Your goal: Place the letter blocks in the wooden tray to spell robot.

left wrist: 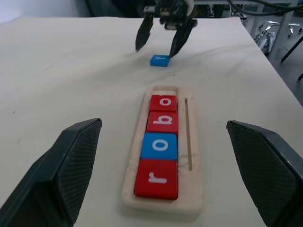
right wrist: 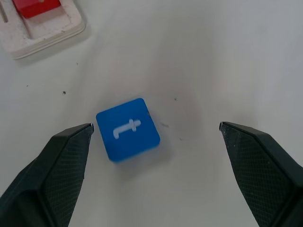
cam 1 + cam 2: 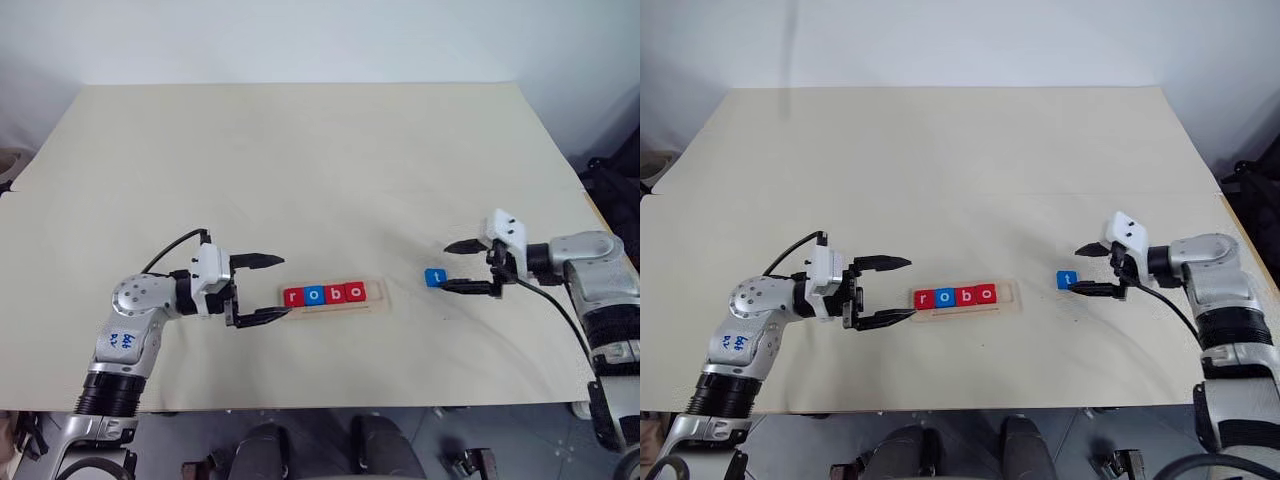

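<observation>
The wooden tray [image 3: 375, 296] lies near the table's front edge. It holds a red r block [image 3: 292, 296], a blue o block [image 3: 314, 295], a red b block [image 3: 336, 293] and a red o block [image 3: 355, 292]; its right end slot is bare. A blue t block [image 3: 433, 278] lies flat on the table to the right of the tray. My right gripper [image 3: 462, 266] is open just to the right of the t block [image 2: 127, 129], fingers pointing at it, apart from it. My left gripper [image 3: 268, 286] is open, level, just left of the tray's r end, holding nothing.
The pale table [image 3: 300, 160] stretches wide behind the tray. Its front edge runs close below both grippers, and its right edge is near my right arm.
</observation>
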{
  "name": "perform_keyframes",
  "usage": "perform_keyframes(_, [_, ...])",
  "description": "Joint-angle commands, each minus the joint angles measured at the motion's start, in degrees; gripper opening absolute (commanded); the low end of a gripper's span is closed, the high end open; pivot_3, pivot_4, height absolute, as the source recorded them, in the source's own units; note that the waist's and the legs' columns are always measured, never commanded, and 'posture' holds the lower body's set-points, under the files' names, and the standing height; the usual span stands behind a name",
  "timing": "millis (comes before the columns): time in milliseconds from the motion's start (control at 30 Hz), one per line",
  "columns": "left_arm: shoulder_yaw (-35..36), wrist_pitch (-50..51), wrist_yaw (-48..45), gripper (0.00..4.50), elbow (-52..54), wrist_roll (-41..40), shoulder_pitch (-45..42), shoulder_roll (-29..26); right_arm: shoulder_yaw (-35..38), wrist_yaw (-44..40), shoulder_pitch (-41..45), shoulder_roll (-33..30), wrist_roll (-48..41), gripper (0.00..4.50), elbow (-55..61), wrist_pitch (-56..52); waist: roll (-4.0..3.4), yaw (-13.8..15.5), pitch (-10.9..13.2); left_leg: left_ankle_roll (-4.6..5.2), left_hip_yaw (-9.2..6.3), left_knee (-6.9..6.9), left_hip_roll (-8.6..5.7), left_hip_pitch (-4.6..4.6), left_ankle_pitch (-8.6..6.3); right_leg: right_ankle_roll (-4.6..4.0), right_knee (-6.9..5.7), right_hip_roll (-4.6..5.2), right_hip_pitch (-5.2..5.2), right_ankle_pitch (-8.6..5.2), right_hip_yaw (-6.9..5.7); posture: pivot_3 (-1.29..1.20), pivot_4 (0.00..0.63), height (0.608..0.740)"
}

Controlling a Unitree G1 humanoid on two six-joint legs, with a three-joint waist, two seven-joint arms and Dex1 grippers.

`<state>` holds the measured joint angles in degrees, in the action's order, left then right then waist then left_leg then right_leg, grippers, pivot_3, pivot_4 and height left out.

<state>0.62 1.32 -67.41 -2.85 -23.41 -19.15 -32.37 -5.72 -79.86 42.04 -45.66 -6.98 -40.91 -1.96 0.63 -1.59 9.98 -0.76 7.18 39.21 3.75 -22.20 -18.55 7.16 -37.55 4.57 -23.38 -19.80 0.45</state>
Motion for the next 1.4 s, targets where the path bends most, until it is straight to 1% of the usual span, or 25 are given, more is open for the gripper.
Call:
perform_keyframes(33, [0.60, 0.40, 0.51, 4.50, 2.86, -0.95, 1.04, -0.22, -0.18, -0.95, 2.34, 0.45, 1.43, 4.47, -3.58, 3.45, 0.00, -0.13, 0.00, 0.00, 0.00, 0.00, 0.02, 0.01, 0.00, 0.00, -0.02, -0.02, 0.00, 0.00, 0.00, 0.00, 0.150, 0.740])
perform_keyframes(133, [1.21, 0.81, 0.85, 4.50, 3.68, -1.22, 1.75, -0.61, -0.70, -1.77, 3.11, 1.05, 2.28, 4.47, -5.32, 4.43, 0.00, -0.22, 0.00, -0.01, 0.00, 0.00, 0.04, 0.02, 0.01, 0.00, -0.08, -0.03, 0.00, 0.00, 0.00, 0.00, 0.150, 0.740])
perform_keyframes(233, [1.42, 1.11, 1.04, 4.50, 4.20, -1.29, 2.08, -0.72, -0.66, -2.76, 2.96, 1.26, 2.54, 3.86, -5.85, 5.05, 0.00, -0.22, 0.00, -0.01, 0.00, 0.00, 0.05, 0.01, 0.01, 0.00, -0.13, -0.04, -0.01, 0.00, 0.00, 0.00, 0.150, 0.740])
perform_keyframes(267, [1.48, 1.21, 1.11, 4.50, 4.24, -1.27, 2.08, -0.70, -0.58, -2.93, 2.86, 1.29, 2.57, 3.51, -5.90, 5.18, 0.00, -0.22, 0.00, -0.01, 0.00, 0.00, 0.06, 0.02, 0.01, 0.00, -0.12, -0.04, -0.01, 0.00, 0.00, 0.00, 0.150, 0.740])
perform_keyframes(300, [1.50, 1.26, 1.16, 4.50, 4.26, -1.23, 2.08, -0.66, -0.47, -3.02, 2.76, 1.38, 2.51, 3.25, -5.89, 5.30, 0.00, -0.22, 0.00, -0.02, 0.00, 0.00, 0.05, 0.02, 0.01, 0.00, -0.13, -0.03, -0.01, 0.00, 0.00, 0.00, 0.150, 0.740])
perform_keyframes(333, [1.51, 1.30, 1.21, 4.50, 4.28, -1.22, 2.09, -0.64, -0.32, -2.92, 2.68, 1.49, 2.43, 2.83, -5.87, 5.51, 0.00, -0.22, 0.00, -0.01, 0.00, 0.00, 0.05, 0.02, 0.01, 0.00, -0.12, -0.04, -0.01, 0.00, 0.00, 0.00, 0.150, 0.740])
perform_keyframes(467, [1.17, 1.39, 1.17, 4.50, 4.39, -1.26, 2.13, -0.36, 0.15, -2.76, 2.26, 2.25, 1.60, 1.53, -4.27, 5.26, 0.00, -0.21, 0.00, -0.02, 0.00, 0.00, 0.05, 0.02, 0.01, 0.00, -0.15, -0.03, -0.01, 0.00, 0.00, 0.00, 0.150, 0.740])
perform_keyframes(500, [1.13, 1.41, 1.09, 4.50, 4.35, -1.27, 2.07, -0.34, 0.28, -3.06, 2.15, 2.46, 1.17, 1.46, -3.48, 4.71, 0.00, -0.21, 0.00, -0.02, 0.00, 0.00, 0.05, 0.02, 0.01, 0.00, -0.15, -0.03, 0.00, 0.00, 0.00, 0.00, 0.150, 0.740])
perform_keyframes(567, [1.16, 1.36, 0.97, 4.50, 4.17, -1.26, 2.00, -0.34, 0.38, -3.91, 1.94, 2.75, 0.35, 1.46, -1.17, 3.67, 0.00, -0.21, 0.00, -0.02, 0.00, 0.00, 0.05, 0.02, 0.01, 0.00, -0.19, -0.04, -0.01, 0.00, 0.00, 0.00, 0.150, 0.740])
perform_keyframes(767, [1.39, 0.82, 0.82, 4.50, 3.57, -1.07, 2.39, -0.39, -0.73, -6.64, 1.49, 3.68, -2.24, 1.46, 10.13, -4.01, -0.02, -0.22, 0.00, -0.02, 0.00, 0.00, 0.07, 0.02, 0.01, 0.00, -0.26, -0.04, -0.04, 0.00, 0.00, 0.00, 0.150, 0.740])
perform_keyframes(933, [1.44, 0.85, 1.18, 4.50, 3.64, -0.99, 2.53, -0.30, -4.19, -5.98, 1.02, 5.67, -1.68, 1.46, 18.58, -9.53, -0.02, -0.18, 0.00, -0.02, -0.02, 0.00, 0.07, 0.01, 0.01, -0.01, -0.25, -0.04, -0.04, 0.00, -0.01, 0.00, 0.150, 0.740])
perform_keyframes(1167, [2.38, 0.24, 1.91, 4.50, 3.85, -0.96, 3.75, -0.47, -9.43, -3.08, 2.29, 8.03, 2.09, 1.46, 20.70, -11.00, -0.01, -0.14, 0.00, -0.02, -0.01, 0.01, 0.04, -0.01, 0.01, 0.00, -0.23, -0.01, -0.04, 0.00, -0.02, 0.00, 0.150, 0.740])
perform_keyframes(1400, [2.74, -0.12, 2.91, 4.50, 5.07, -1.01, 5.96, -0.36, -11.21, -2.95, 2.46, 8.90, 2.89, 1.46, 23.09, -12.52, -0.01, -0.15, 0.00, -0.02, -0.01, 0.00, 0.05, -0.01, 0.01, -0.01, -0.23, -0.02, -0.07, 0.00, -0.02, 0.00, 0.150, 0.740])
